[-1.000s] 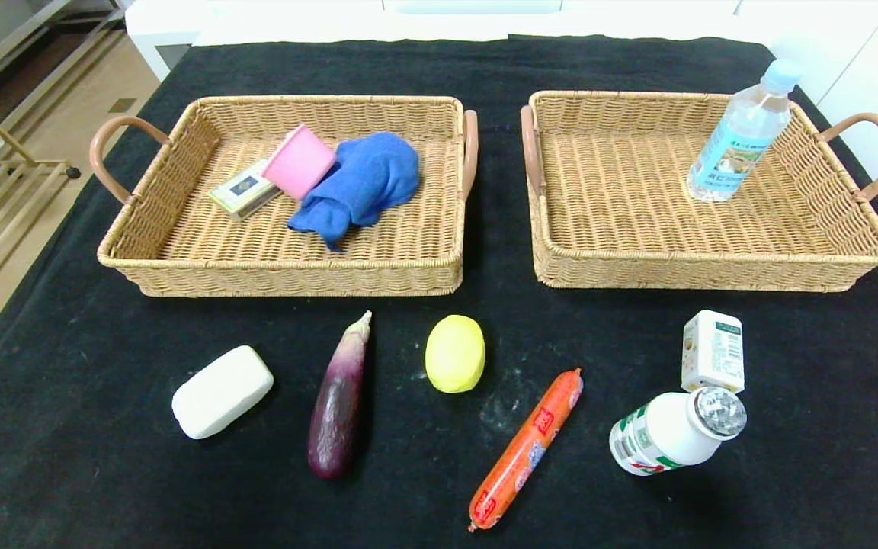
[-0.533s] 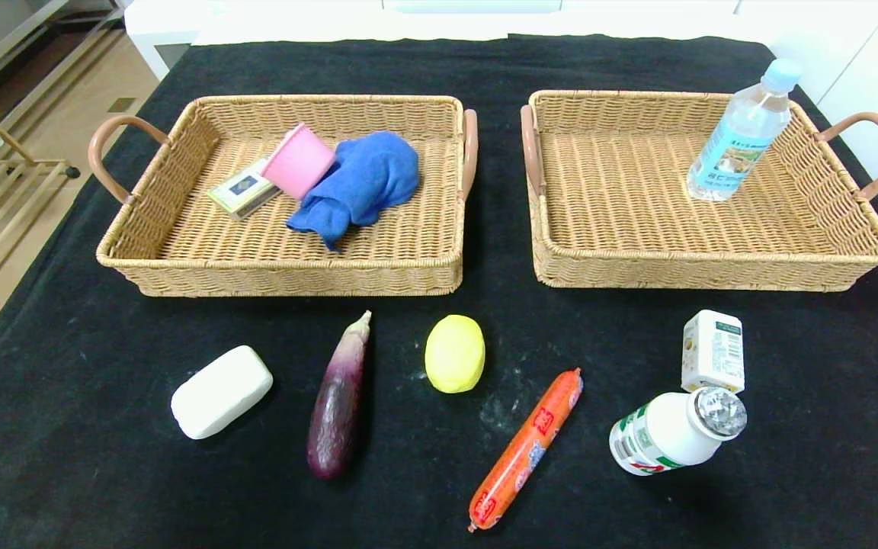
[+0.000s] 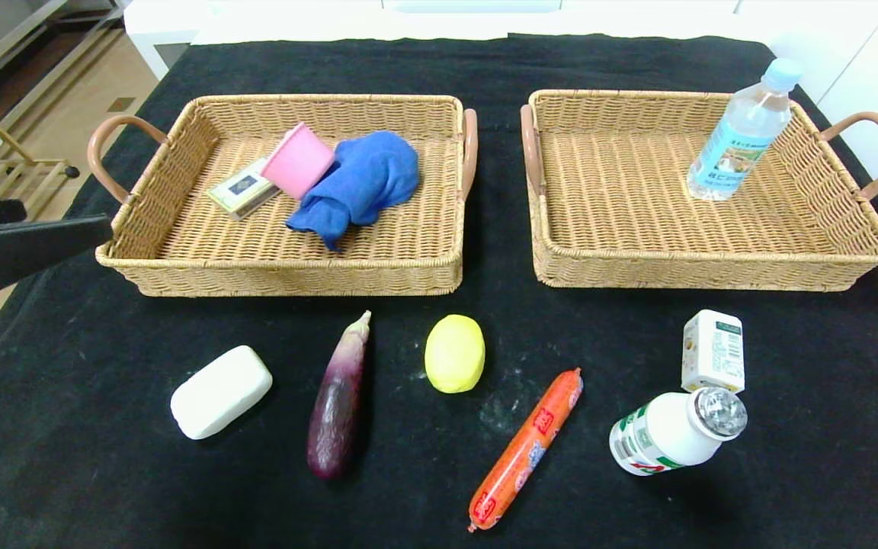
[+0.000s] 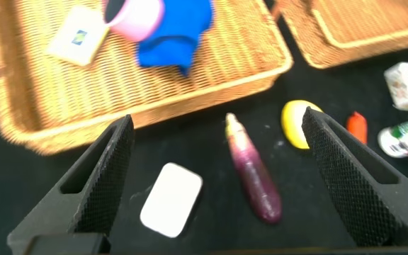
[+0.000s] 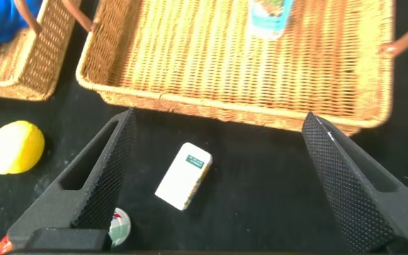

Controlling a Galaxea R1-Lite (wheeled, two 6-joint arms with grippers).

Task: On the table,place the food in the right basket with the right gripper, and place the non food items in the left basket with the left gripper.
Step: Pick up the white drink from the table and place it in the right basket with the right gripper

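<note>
Left hand (image 4: 211, 177) hovers with fingers spread wide and empty, and the white soap bar (image 3: 221, 392) sits on the surface ahead of it, long axis diagonal, nearest this arm.

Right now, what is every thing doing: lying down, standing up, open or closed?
Left tool: open, empty, above the soap.
Right tool: open, empty, above the carton.
White soap bar: lying flat on the table.
Aubergine: lying down.
Yellow fruit: resting on the table.
Sausage: lying down, wrapped.
Small carton: lying down, closed.
Drink bottle: standing, foil-capped.
Water bottle: upright in the right basket, capped.
Pink cup: tipped over in the left basket.
Blue cloth: crumpled.
</note>
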